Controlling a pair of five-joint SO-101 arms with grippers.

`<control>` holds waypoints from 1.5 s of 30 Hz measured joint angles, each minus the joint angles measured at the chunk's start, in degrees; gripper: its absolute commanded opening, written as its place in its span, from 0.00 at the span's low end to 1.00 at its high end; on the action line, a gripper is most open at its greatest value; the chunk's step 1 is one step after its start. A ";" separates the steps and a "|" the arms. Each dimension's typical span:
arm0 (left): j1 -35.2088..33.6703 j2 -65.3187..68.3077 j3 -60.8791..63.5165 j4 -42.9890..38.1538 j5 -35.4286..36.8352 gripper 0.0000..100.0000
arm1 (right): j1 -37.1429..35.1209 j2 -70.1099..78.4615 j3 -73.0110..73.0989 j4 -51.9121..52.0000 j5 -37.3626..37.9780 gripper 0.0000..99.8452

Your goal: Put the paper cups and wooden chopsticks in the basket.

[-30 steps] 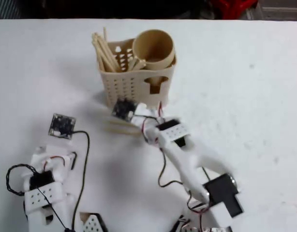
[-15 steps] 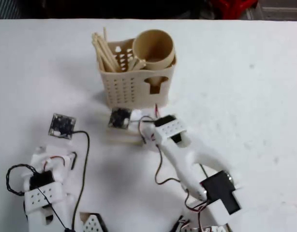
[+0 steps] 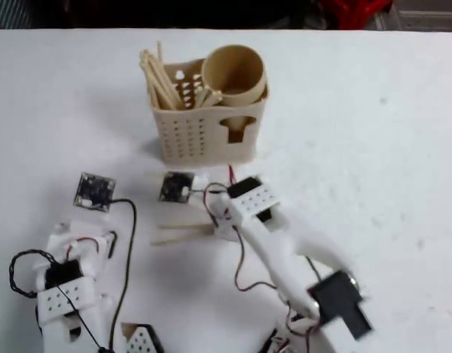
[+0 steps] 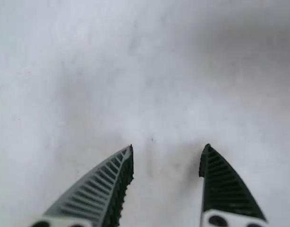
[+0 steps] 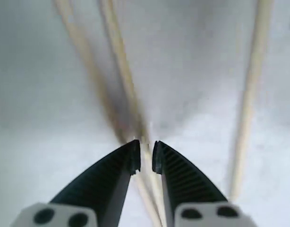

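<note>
A pinch before the lift

The right pincer (image 5: 145, 153) is clamped on wooden chopsticks (image 5: 117, 71) on the table (image 3: 373, 147) near the basket (image 3: 204, 136), which holds a paper cup (image 3: 233, 73), likely for lifting in; left pincer (image 4: 166, 161) gapes idle

Cup (image 3: 234, 72) in basket (image 3: 200, 137) (chopsticks (image 3: 179, 233) before)
</note>
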 measured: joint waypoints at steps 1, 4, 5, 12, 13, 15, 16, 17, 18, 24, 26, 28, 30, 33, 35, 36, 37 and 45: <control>0.00 0.00 0.00 0.00 0.00 0.24 | 0.00 -1.76 -0.09 0.00 -0.53 0.06; 0.00 0.00 0.00 0.00 0.00 0.24 | -1.49 -5.63 1.58 0.00 -0.62 0.06; 0.00 0.00 0.00 0.00 0.00 0.24 | -2.46 -5.98 2.20 0.00 -0.62 0.06; 0.00 0.00 0.00 0.00 0.00 0.24 | -5.54 -2.55 2.90 -5.10 -1.05 0.06; 0.00 0.00 0.00 0.00 0.00 0.24 | -5.54 -1.14 2.90 -6.51 -1.05 0.06; 0.00 0.00 0.00 0.00 0.00 0.24 | -5.45 1.76 2.90 -9.58 -1.05 0.06; 0.00 0.00 0.00 0.00 0.00 0.24 | -5.36 2.81 2.90 -10.99 -1.05 0.05; 0.00 0.00 0.00 0.00 0.00 0.24 | -5.01 3.87 2.81 -12.04 -1.05 0.04; 0.00 0.00 0.00 0.00 0.00 0.24 | -4.75 4.40 2.81 -12.57 -1.05 0.02; 0.00 0.00 0.00 0.00 0.00 0.24 | -3.96 4.13 2.73 -13.10 -2.02 0.02; 0.00 0.00 0.00 0.00 0.00 0.24 | -3.78 3.25 2.81 -13.10 -4.31 0.02; 0.00 0.00 0.00 0.00 0.00 0.24 | -3.60 1.32 2.90 -12.75 -6.59 0.02; 0.00 0.00 0.00 0.00 0.00 0.24 | -3.43 -2.81 2.90 -11.43 -8.53 0.02; 0.00 0.00 0.00 0.00 0.00 0.24 | -3.60 -11.25 2.90 -9.05 -11.87 0.02; 0.00 0.00 0.00 0.00 0.00 0.24 | -3.43 -18.02 2.99 -8.26 -14.07 0.02; 0.00 0.00 0.00 0.00 0.00 0.24 | -3.43 -21.80 2.99 -8.18 -14.95 0.02; 0.00 0.00 0.00 0.00 0.00 0.24 | -3.43 -25.32 2.64 -8.18 -15.65 0.02; 0.00 0.00 0.00 0.00 0.00 0.24 | -3.52 -40.88 -14.95 -12.04 -16.70 0.02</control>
